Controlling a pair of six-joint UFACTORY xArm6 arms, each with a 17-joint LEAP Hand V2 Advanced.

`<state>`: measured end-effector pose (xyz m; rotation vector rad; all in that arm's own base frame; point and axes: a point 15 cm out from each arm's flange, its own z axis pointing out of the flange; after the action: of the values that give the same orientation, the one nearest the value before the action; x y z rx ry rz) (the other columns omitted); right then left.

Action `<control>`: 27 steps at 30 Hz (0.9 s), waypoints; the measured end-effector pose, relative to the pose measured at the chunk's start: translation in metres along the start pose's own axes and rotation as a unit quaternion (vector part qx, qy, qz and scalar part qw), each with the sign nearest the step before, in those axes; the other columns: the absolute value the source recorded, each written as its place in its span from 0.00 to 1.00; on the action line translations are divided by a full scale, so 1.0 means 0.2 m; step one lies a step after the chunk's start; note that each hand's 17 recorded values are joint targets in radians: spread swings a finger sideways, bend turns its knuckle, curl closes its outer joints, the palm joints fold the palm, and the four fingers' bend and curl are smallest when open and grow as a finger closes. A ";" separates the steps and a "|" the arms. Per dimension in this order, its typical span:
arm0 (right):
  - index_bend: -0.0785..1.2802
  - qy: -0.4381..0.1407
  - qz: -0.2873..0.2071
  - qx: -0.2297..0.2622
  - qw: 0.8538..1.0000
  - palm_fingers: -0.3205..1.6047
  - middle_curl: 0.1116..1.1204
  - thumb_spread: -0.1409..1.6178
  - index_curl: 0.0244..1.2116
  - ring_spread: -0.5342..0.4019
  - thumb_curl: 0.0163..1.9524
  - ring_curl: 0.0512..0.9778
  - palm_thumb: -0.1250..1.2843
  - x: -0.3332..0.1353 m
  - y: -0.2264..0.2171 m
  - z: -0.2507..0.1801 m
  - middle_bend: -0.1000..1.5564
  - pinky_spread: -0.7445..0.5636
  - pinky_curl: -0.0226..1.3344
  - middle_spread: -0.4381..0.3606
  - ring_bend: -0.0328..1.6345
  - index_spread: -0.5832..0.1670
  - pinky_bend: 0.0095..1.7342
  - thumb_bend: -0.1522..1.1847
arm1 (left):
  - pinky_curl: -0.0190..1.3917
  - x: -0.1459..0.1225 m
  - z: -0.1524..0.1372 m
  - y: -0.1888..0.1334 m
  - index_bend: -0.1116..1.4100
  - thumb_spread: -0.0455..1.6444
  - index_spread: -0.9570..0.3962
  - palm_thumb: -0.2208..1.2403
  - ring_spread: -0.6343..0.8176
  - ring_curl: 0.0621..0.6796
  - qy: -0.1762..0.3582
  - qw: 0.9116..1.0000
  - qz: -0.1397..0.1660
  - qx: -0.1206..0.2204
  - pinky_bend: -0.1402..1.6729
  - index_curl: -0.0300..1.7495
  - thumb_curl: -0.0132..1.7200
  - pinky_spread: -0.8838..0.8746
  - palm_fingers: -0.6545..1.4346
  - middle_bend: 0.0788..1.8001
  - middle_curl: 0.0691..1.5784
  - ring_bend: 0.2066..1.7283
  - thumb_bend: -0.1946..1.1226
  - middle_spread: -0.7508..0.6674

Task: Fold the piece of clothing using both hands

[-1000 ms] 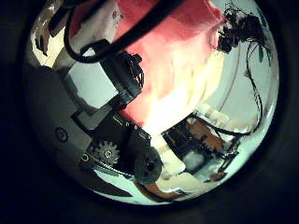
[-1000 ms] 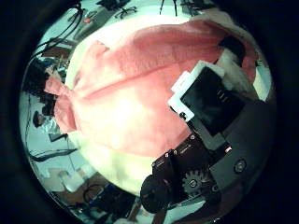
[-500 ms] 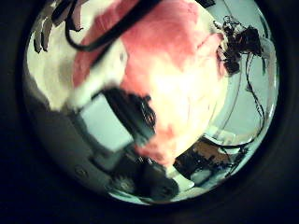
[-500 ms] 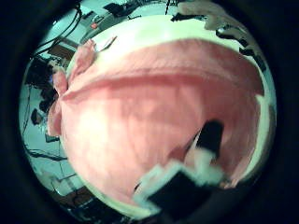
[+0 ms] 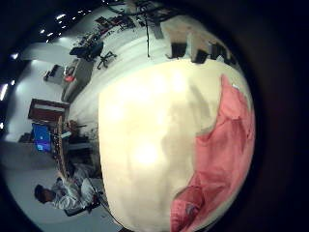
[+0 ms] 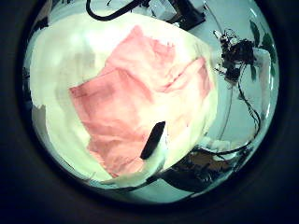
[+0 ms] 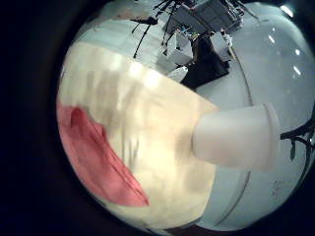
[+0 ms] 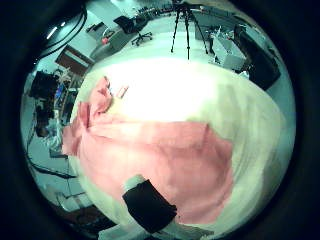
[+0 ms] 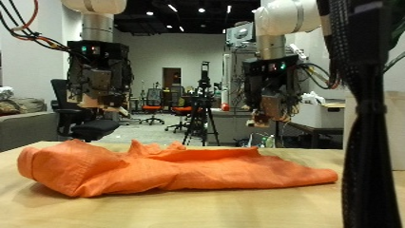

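1. Since the earlier frames, both hands have been raised well clear of the garment (image 9: 178,167).
2. The orange-pink garment is spread flat and rumpled on the table (image 9: 317,207).
3. The left hand (image 9: 102,84) is held above the garment with fingers relaxed and nothing gripped.
4. The right hand (image 9: 271,90) is likewise held empty above the garment.

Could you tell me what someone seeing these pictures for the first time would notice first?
Probably the orange-pink garment lying rumpled and spread across the wooden table, filling much of its width. Next, the left hand and right hand hanging above the cloth, one over each end, touching nothing, fingers loosely hanging.
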<state>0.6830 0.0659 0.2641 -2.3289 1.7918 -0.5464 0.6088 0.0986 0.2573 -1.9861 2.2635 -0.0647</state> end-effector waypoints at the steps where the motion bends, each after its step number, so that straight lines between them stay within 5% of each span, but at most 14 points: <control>1: 0.23 0.002 0.003 0.008 1.000 0.21 0.24 0.85 0.32 0.73 0.25 0.22 0.17 0.02 -0.02 -0.05 0.28 0.84 0.21 0.55 0.32 0.33 0.36 0.10 | 0.32 0.01 -0.04 0.00 0.14 0.65 0.67 0.26 0.76 0.38 0.003 1.000 0.003 0.008 0.26 0.28 0.15 0.79 0.22 0.04 0.18 0.18 0.12 0.81; 5: 0.21 0.015 0.017 0.032 0.999 0.24 0.24 0.85 0.31 0.70 0.21 0.22 0.18 0.18 -0.05 -0.28 0.27 0.85 0.20 0.53 0.31 0.31 0.32 0.11 | 0.29 0.04 -0.17 0.04 0.14 0.64 0.67 0.25 0.79 0.35 0.005 1.000 0.011 0.029 0.25 0.24 0.15 0.82 0.23 0.04 0.15 0.15 0.13 0.83; 10: 0.20 0.020 0.008 -0.004 1.000 0.27 0.23 0.84 0.30 0.65 0.17 0.21 0.20 0.24 0.07 -0.38 0.26 0.84 0.18 0.45 0.29 0.27 0.28 0.11 | 0.27 0.13 -0.22 0.17 0.16 0.63 0.68 0.24 0.81 0.33 0.016 0.999 0.025 0.023 0.23 0.20 0.16 0.84 0.25 0.04 0.12 0.13 0.13 0.82; 16: 0.19 0.009 -0.023 -0.112 0.993 0.22 0.22 0.84 0.29 0.69 0.14 0.19 0.22 0.23 0.35 -0.39 0.23 0.83 0.18 0.44 0.23 0.26 0.25 0.11 | 0.26 0.29 -0.19 0.40 0.17 0.61 0.71 0.24 0.81 0.32 0.039 0.998 0.036 -0.023 0.23 0.18 0.17 0.84 0.27 0.05 0.11 0.11 0.13 0.82; 22: 0.19 -0.007 -0.059 -0.192 0.980 0.20 0.22 0.84 0.27 0.73 0.13 0.18 0.28 0.23 0.56 -0.34 0.20 0.83 0.19 0.47 0.19 0.26 0.22 0.12 | 0.25 0.50 -0.15 0.62 0.17 0.60 0.74 0.23 0.82 0.31 0.062 0.990 0.045 -0.115 0.22 0.17 0.17 0.84 0.27 0.04 0.09 0.11 0.12 0.84; 27: 0.18 -0.013 -0.086 -0.242 0.966 0.18 0.21 0.82 0.26 0.76 0.15 0.18 0.37 0.27 0.68 -0.24 0.17 0.84 0.20 0.49 0.16 0.25 0.21 0.13 | 0.25 0.61 -0.09 0.67 0.17 0.59 0.75 0.22 0.83 0.31 0.065 0.987 0.055 -0.137 0.22 0.17 0.17 0.84 0.27 0.05 0.09 0.11 0.13 0.85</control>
<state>0.5547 -0.0180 0.2722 -2.8091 1.8893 -0.0970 0.4602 -0.0047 0.2517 -2.0312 2.5832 0.1412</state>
